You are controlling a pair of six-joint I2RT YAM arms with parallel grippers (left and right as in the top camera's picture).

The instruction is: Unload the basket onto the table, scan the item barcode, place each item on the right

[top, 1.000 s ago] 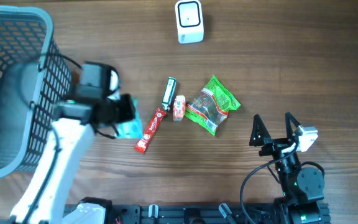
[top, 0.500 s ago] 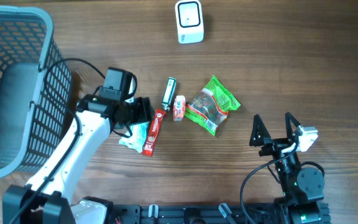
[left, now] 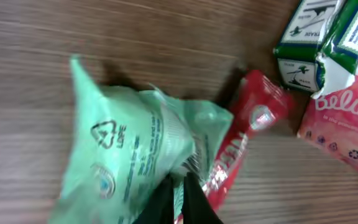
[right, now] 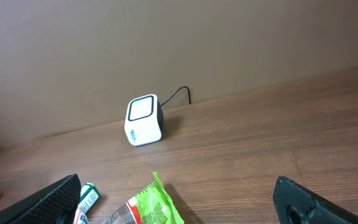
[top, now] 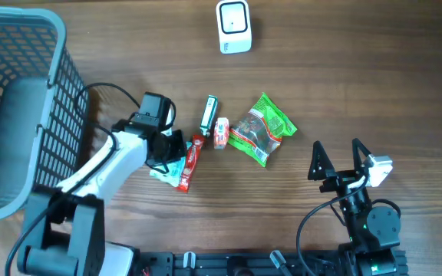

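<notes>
A mint-green packet [top: 165,171] [left: 126,149] lies on the wooden table beside a red stick sachet [top: 189,162] [left: 244,146]. My left gripper [top: 176,150] [left: 178,196] is down on the packet's right edge. Its dark fingers are shut on a thin fold of the film. The white barcode scanner [top: 233,26] [right: 144,119] stands at the far edge of the table, well away from the packet. My right gripper [top: 336,153] hovers open at the near right, with nothing between its fingers [right: 51,199].
A grey mesh basket [top: 14,46] fills the left side. A green-and-white box [top: 209,113] [left: 303,43], a pink packet [top: 220,132] [left: 347,118] and a bright green snack bag [top: 261,129] [right: 157,208] lie in a row mid-table.
The left arm swung from the basket side down towards the red sachet. Its jaws opened, left the mint-green packet on the table, then shut on its edge. The right arm stayed still.
</notes>
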